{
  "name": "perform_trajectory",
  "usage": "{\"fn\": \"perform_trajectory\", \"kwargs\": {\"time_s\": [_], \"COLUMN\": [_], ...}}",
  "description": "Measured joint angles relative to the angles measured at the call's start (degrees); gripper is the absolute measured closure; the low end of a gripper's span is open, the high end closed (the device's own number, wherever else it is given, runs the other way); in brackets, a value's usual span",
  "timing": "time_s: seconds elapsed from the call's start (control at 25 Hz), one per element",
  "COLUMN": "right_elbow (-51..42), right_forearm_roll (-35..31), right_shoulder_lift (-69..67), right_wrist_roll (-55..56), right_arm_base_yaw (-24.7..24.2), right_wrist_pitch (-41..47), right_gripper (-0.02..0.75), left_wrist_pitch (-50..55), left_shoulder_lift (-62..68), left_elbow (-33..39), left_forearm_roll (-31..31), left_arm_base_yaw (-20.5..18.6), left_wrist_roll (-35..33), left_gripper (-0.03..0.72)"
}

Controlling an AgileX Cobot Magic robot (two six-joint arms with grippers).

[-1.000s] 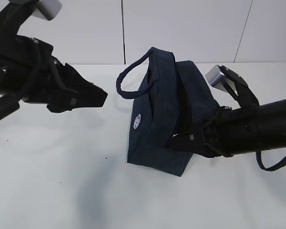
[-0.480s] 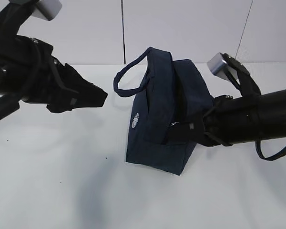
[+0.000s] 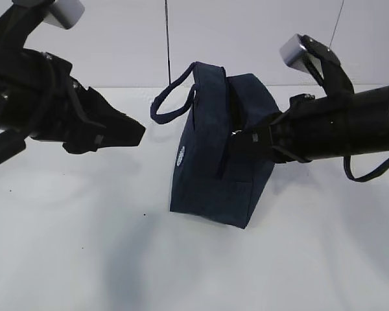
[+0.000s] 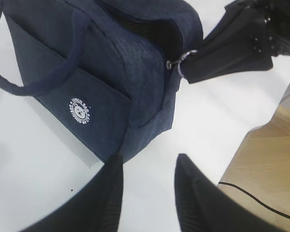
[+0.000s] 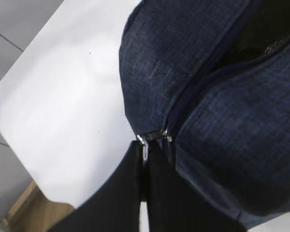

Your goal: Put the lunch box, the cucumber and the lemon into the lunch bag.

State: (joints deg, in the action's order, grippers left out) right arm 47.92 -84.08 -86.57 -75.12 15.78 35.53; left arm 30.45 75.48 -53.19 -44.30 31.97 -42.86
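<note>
The dark navy lunch bag (image 3: 214, 168) stands on the white table, its round white logo (image 3: 181, 155) facing left. My right gripper (image 3: 241, 144) is shut on the zipper's ring pull (image 5: 144, 145) at the bag's right end; the pull also shows in the left wrist view (image 4: 183, 60). The zipper is partly open, with a dark gap (image 5: 261, 34) in the bag's top. My left gripper (image 3: 139, 129) is open and empty, hovering left of the bag (image 4: 111, 72). The lunch box, cucumber and lemon are out of view.
One loop handle (image 3: 168, 103) of the bag sticks out to the left toward my left gripper. The table's edge (image 4: 241, 145) and a wooden floor (image 4: 270, 164) lie beyond the bag's right end.
My right gripper has risen along the bag's right end with the zipper pull in it. The bag has tilted more upright and shifted slightly left. The left arm has not moved.
</note>
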Motion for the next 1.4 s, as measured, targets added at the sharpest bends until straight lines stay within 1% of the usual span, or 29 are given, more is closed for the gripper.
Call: {"fn": "perform_trajectory", "kwargs": {"time_s": [0.28, 0.56, 0.64, 0.72, 0.8, 0.88, 0.92, 1.08, 1.12, 1.24, 1.4], "right_elbow": [1.06, 1.06, 1.06, 1.06, 1.06, 1.06, 1.06, 1.06, 1.06, 1.06, 1.06], "right_forearm_roll": [1.79, 2.14, 2.14, 2.27, 2.27, 2.4, 2.4, 2.42, 2.42, 2.42, 2.42], "right_shoulder_lift": [0.0, 0.0, 0.0, 0.0, 0.0, 0.0, 0.0, 0.0, 0.0, 0.0, 0.0], "right_wrist_roll": [-0.55, -0.77, -0.77, -0.77, -0.77, -0.77, -0.77, -0.77, -0.77, -0.77, -0.77], "right_arm_base_yaw": [0.0, 0.0, 0.0, 0.0, 0.0, 0.0, 0.0, 0.0, 0.0, 0.0, 0.0], "right_wrist_pitch": [-1.68, -1.42, -1.33, -1.09, -0.95, -0.83, -0.71, -0.36, -0.23, -0.12, -0.12], "right_gripper": [0.738, 0.738, 0.738, 0.738, 0.738, 0.738, 0.738, 0.738, 0.738, 0.738, 0.738], "left_wrist_pitch": [0.88, 0.44, -1.55, -3.29, -4.87, -6.36, -7.23, -8.97, -9.09, -9.22, -7.29], "left_shoulder_lift": [0.78, 7.25, 8.59, 9.56, 10.25, 11.53, 12.18, 15.84, 16.77, 18.83, 20.92], "left_elbow": [0.0, 0.0, 0.0, 0.0, 0.0, 0.0, 0.0, 0.0, 0.0, 0.0, 0.0], "left_forearm_roll": [-0.23, -6.0, -9.54, -13.99, -19.46, -24.66, -27.63, -39.91, -42.67, -48.44, -54.45], "left_arm_base_yaw": [0.0, 0.0, 0.0, 0.0, 0.0, 0.0, 0.0, 0.0, 0.0, 0.0, 0.0], "left_wrist_roll": [0.0, -0.35, -2.95, -6.63, -10.98, -15.85, -19.3, -35.9, -38.76, -46.36, -53.7], "left_gripper": [0.447, 0.447, 0.434, 0.398, 0.34, 0.279, 0.261, 0.24, 0.239, 0.238, 0.241]}}
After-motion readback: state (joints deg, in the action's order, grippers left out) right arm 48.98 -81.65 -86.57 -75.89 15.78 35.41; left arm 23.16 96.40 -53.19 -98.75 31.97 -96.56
